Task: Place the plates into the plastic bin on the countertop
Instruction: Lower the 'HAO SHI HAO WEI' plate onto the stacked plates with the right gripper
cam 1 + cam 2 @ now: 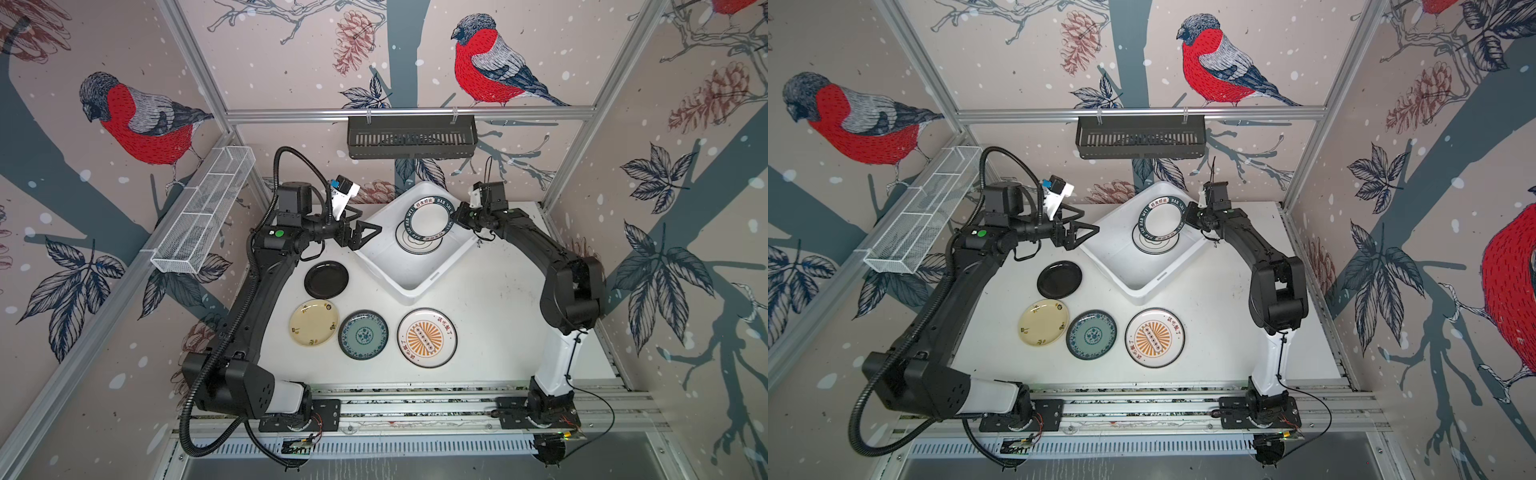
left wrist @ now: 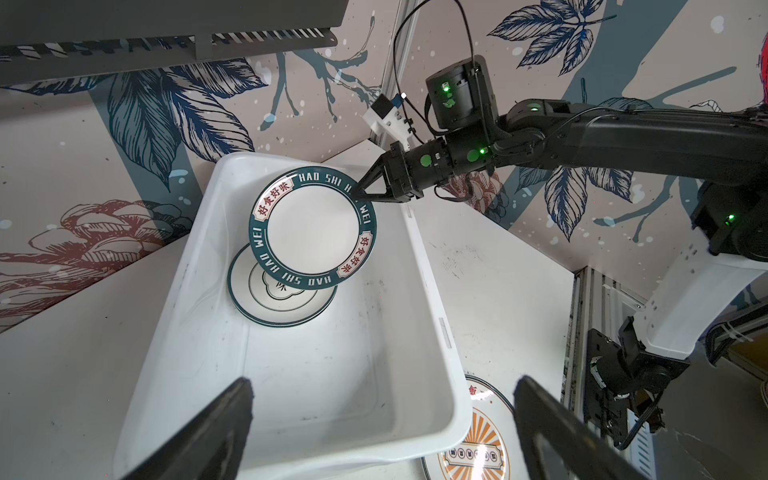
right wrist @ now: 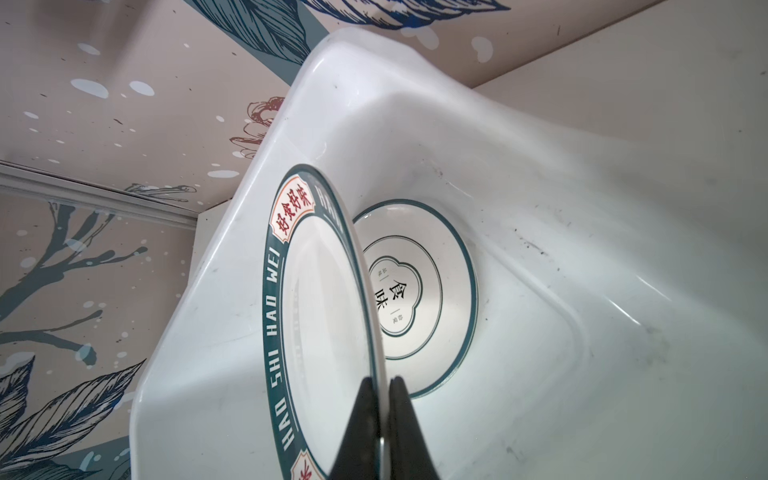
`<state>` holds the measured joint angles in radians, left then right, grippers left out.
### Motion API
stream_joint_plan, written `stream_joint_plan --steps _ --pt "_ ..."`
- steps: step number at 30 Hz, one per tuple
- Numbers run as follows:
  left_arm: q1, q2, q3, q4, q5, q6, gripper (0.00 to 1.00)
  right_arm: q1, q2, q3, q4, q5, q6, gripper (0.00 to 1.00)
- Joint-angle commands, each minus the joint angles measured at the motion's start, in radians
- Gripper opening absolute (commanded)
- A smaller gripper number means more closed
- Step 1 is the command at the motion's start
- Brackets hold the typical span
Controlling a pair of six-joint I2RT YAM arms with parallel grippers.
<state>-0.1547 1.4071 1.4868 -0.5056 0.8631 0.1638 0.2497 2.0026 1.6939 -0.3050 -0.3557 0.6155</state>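
Dangling from right tool (image 2: 360, 193): green-lettered plate (image 2: 312, 232)

White speckled countertop (image 1: 490, 324) bearing the plastic bin (image 1: 415, 287), black plate (image 1: 326, 279), cream-yellow plate (image 1: 313, 323), teal plate (image 1: 363, 335) and sunburst plate (image 1: 427, 338).

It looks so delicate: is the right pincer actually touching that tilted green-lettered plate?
Touching. The right wrist view shows the right pincer closed on the rim of the green-lettered plate, one finger on each face.

lettered plate (image 1: 430, 219) tilted over ringed plate (image 1: 408, 246) in bin (image 1: 395, 266), black (image 1: 326, 279), cream (image 1: 313, 323), teal (image 1: 363, 335), sunburst plates (image 1: 427, 337) on countertop (image 1: 490, 299)
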Motion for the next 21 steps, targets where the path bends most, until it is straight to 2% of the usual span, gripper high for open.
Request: stream_joint_plan --steps 1,21 --pt "-0.002 0.000 0.003 -0.007 0.008 0.017 0.97 0.007 0.045 0.049 -0.045 -0.001 -0.040 0.02" --pt "-0.002 -0.002 0.004 -0.008 0.010 0.018 0.97 0.022 0.205 0.192 -0.104 0.012 -0.062 0.02"
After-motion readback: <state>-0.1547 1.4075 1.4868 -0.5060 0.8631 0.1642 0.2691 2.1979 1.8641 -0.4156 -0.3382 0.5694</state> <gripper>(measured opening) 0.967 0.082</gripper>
